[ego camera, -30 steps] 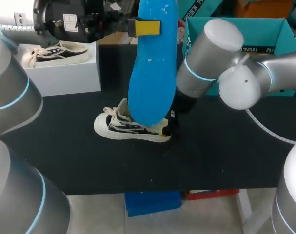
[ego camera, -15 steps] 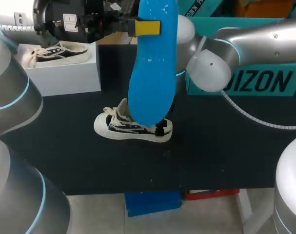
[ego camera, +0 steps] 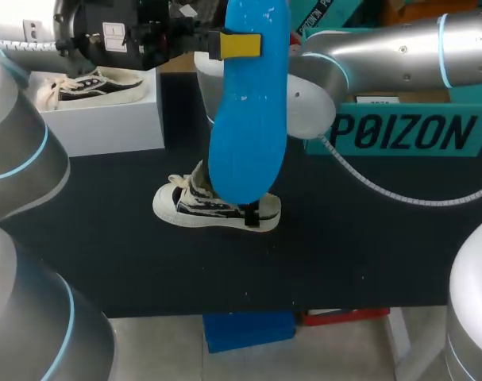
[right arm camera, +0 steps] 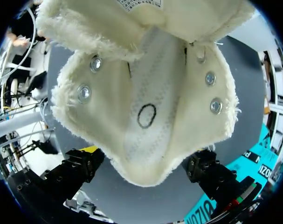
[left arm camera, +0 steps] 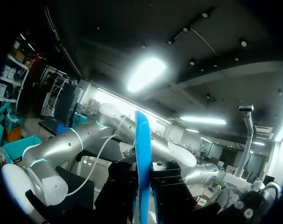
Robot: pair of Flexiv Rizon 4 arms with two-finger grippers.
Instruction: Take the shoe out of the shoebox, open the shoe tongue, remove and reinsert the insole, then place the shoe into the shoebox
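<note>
A blue insole (ego camera: 247, 119) hangs upright above the table, with my left gripper (ego camera: 239, 45) shut on its upper part. In the left wrist view the insole (left arm camera: 142, 154) is edge-on between that gripper's (left arm camera: 142, 184) black fingers. A cream and black low shoe (ego camera: 197, 208) stands on the black table (ego camera: 344, 246), toe to the left. My right arm comes in behind the insole, its gripper (ego camera: 252, 213) down at the shoe's heel. The right wrist view looks into the shoe (right arm camera: 146, 107); the open right gripper (right arm camera: 143, 170) straddles its heel. The teal shoebox (ego camera: 399, 135) stands at the back right.
A white box (ego camera: 106, 119) at the back left carries a second shoe (ego camera: 94, 86). My right arm's elbow (ego camera: 304, 103) and forearm pass in front of the teal box. Bare black tabletop lies in front of the shoe and to its right.
My right arm has swung left behind the insole, uncovering the teal box's front; its gripper has shifted left along the shoe's heel. The left arm and insole have stayed put.
</note>
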